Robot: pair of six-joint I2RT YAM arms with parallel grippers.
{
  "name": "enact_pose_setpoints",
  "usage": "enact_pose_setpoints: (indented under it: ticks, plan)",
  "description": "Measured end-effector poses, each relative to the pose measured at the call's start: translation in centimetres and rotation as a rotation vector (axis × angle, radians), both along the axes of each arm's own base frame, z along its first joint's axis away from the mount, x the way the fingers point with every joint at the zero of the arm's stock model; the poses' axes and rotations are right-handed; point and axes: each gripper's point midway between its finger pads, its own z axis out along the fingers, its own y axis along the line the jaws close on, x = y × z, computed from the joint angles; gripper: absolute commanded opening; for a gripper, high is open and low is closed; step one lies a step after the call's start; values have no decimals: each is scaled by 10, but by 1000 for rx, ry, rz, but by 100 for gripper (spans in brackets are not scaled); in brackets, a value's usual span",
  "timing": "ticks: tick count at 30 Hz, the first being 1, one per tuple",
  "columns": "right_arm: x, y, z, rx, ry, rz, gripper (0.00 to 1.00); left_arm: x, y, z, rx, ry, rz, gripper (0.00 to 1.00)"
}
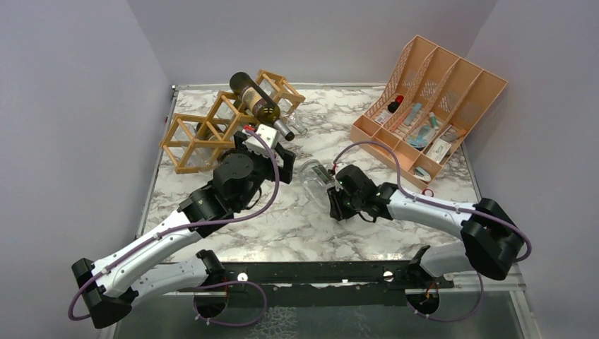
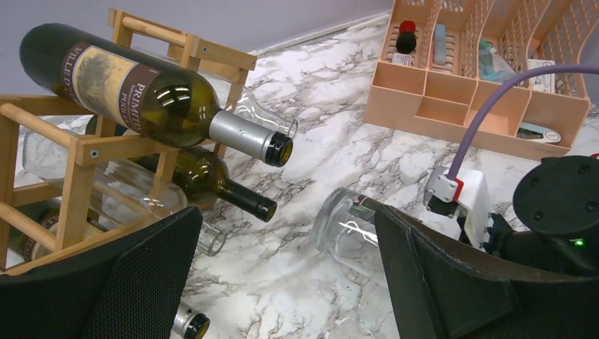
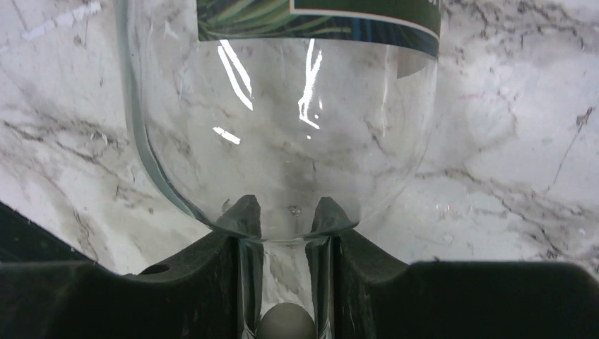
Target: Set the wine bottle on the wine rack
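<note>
Right hand [image 3: 286, 213] pinches the clear wine bottle [image 3: 282, 127] by its neck; left hand [image 2: 286, 220] spread wide.

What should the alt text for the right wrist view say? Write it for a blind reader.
The right gripper is shut on the neck of a clear wine bottle, seen close up. A dark green label edges the top, and the marble table shows through the glass.
</note>
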Motion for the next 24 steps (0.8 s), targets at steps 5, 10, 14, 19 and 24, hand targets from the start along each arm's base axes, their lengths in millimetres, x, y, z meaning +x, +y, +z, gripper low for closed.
enact_pose_setpoints:
  ticks: [5, 10, 14, 19, 24]
  plan:
    - [-20, -13, 6, 1, 32, 27, 1, 0, 1, 14, -11, -23, 3, 99]
    - [-35, -18, 19, 31, 46, 69, 1, 1, 7, 40, -33, -68, 17, 99]
    - [-41, -13, 35, 91, 25, 115, 1, -1, 13, 65, -58, -113, 32, 99]
    - [-52, -1, 56, 183, 26, 189, 1, -5, 25, 99, -103, -171, 51, 99]
    - [-60, 16, 80, 277, 47, 248, 1, -12, 39, 134, -158, -230, 67, 99]
